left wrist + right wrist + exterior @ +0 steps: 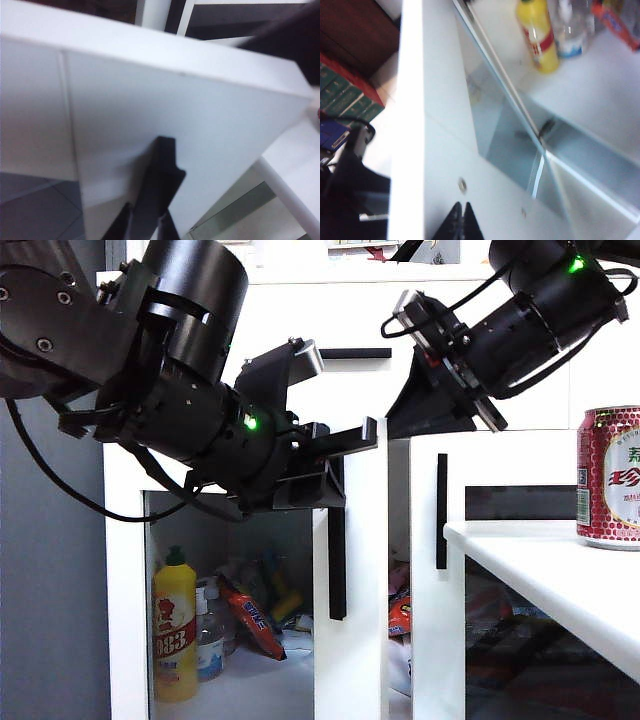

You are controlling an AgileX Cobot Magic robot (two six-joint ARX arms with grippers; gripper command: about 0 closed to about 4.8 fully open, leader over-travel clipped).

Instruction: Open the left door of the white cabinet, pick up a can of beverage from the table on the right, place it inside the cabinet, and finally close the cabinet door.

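Observation:
The white cabinet has its left door swung open. My left gripper is shut on the top of the door's vertical black handle. In the left wrist view the handle runs between my fingers against the white door face. My right gripper is shut with nothing in it, its tips close to the door's inner face, beside the glass panel. The red can of beverage stands upright on the table at the right, well apart from both grippers.
Inside the cabinet stand a yellow bottle, a clear bottle and snack packets. The neighbouring door with its own black handle is shut. A drawer handle runs above.

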